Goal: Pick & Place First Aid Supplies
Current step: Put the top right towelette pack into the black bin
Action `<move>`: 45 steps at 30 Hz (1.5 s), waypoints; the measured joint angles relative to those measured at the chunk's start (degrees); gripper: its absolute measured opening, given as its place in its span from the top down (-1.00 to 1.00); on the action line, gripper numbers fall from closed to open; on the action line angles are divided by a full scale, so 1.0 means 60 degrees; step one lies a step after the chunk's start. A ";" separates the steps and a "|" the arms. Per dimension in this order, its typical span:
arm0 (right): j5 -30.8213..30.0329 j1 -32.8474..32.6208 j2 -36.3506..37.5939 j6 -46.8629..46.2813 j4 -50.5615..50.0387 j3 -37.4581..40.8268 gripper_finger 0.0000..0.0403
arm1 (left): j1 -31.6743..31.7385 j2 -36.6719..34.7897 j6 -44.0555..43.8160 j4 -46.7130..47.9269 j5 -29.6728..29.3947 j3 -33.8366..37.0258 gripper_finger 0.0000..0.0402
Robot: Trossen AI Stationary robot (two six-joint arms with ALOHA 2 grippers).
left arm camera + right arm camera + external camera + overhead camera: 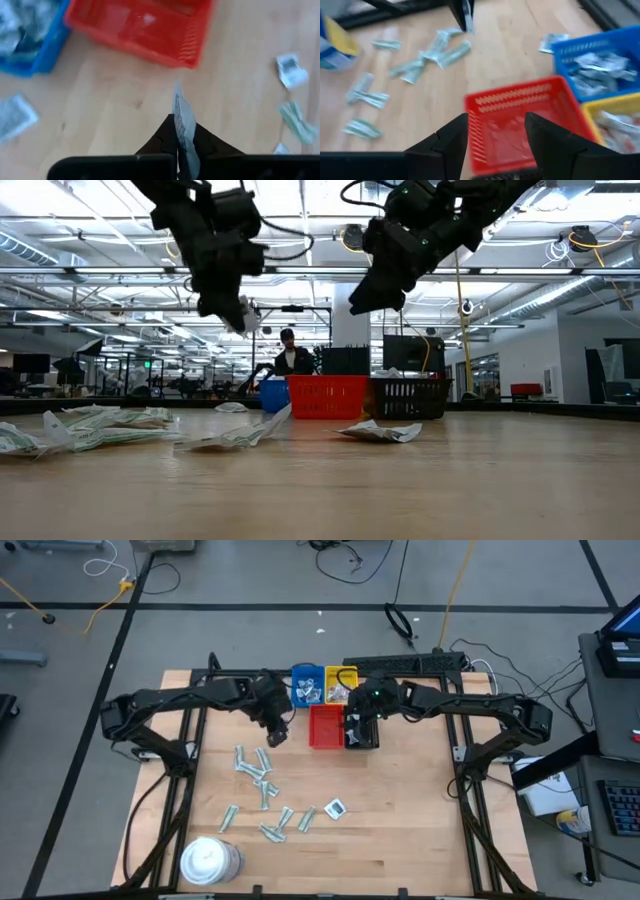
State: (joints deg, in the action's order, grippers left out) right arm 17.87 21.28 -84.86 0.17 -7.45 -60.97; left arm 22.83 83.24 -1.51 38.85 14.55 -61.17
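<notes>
Left tool (184, 142) clamps a packet (181, 117) at frame centre; right tool (496, 131), fingers apart, hovers over the red tray (520, 125).

1. A red tray (325, 726) sits at the far middle of the wooden worktop (400, 810).
2. A black tray (362, 736) touches the red tray's right side.
3. A blue tray (306, 686) and a yellow tray (339, 685) stand just behind the red tray.
4. A round white tub (208, 860) stands well apart from the red tray, at the near left edge.
5. A person (291, 354) shows far behind the red tray.
</notes>
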 joint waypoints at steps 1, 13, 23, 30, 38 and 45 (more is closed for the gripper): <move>0.0253 0.0000 0.0000 -0.0122 0.0092 0.0000 0.06 | -0.0089 -0.0061 0.0436 -0.0079 0.0094 0.0001 0.97; 0.1467 -0.0662 0.0004 -0.0911 0.1974 0.0000 0.08 | -0.0613 -0.0182 0.1627 -0.3197 0.0419 -0.0003 0.98; 0.0184 -0.1228 0.0004 -0.0881 0.3304 0.0000 0.10 | -0.0856 -0.0182 0.0975 -0.4031 0.0308 -0.0003 0.98; -0.0514 -0.1523 0.0004 -0.0632 0.3801 0.0000 0.14 | -0.1155 -0.0182 0.0917 -0.4113 0.0147 -0.0003 0.99; -0.0973 -0.1585 0.0000 -0.0914 0.3707 0.0000 0.15 | -0.1630 -0.0185 0.1005 -0.4966 0.0318 -0.0007 0.99; -0.0685 -0.1656 0.0000 -0.1415 0.3574 0.0000 0.38 | -0.1765 -0.0185 0.0975 -0.4946 0.0076 -0.0010 0.99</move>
State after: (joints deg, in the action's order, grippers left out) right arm 13.76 11.34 -84.86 -8.32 13.99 -60.97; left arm 12.24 82.13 4.34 9.17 15.00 -61.23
